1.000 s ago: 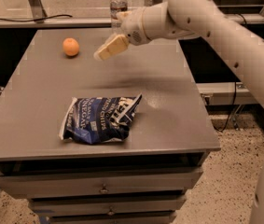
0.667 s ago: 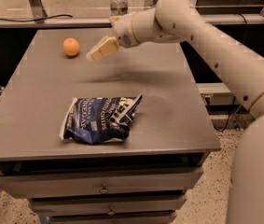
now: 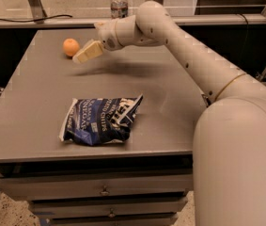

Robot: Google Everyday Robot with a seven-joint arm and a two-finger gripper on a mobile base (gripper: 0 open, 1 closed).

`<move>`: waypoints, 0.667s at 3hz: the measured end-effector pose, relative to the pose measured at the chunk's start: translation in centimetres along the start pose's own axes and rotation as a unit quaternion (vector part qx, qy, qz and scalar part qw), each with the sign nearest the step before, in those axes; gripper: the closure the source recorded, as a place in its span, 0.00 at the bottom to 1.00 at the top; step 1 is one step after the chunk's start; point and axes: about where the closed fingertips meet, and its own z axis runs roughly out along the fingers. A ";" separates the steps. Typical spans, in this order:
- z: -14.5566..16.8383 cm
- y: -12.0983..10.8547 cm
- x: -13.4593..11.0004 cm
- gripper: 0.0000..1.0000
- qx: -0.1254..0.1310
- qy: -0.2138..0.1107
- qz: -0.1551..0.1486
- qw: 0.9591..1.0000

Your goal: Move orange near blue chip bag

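The orange (image 3: 70, 46) sits on the grey table (image 3: 170, 93) at the far left. My gripper (image 3: 84, 53) hangs just right of the orange, a little above the table, its tip almost at the fruit. The blue chip bag (image 3: 101, 119) lies crumpled near the table's front edge, well apart from the orange. My white arm reaches in from the right across the table's back half.
A clear water bottle (image 3: 118, 2) stands behind the table's back edge. The table has drawers (image 3: 104, 190) below its front. A dark gap lies to the table's left and a tiled floor beyond.
My gripper has moved left toward the orange and now sits right next to it. The orange and the chip bag have not moved.
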 end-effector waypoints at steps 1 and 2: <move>3.0 -0.5 0.0 0.00 -0.011 -0.009 0.010 1.000; 5.7 -0.5 0.4 0.00 -0.022 -0.009 0.022 0.999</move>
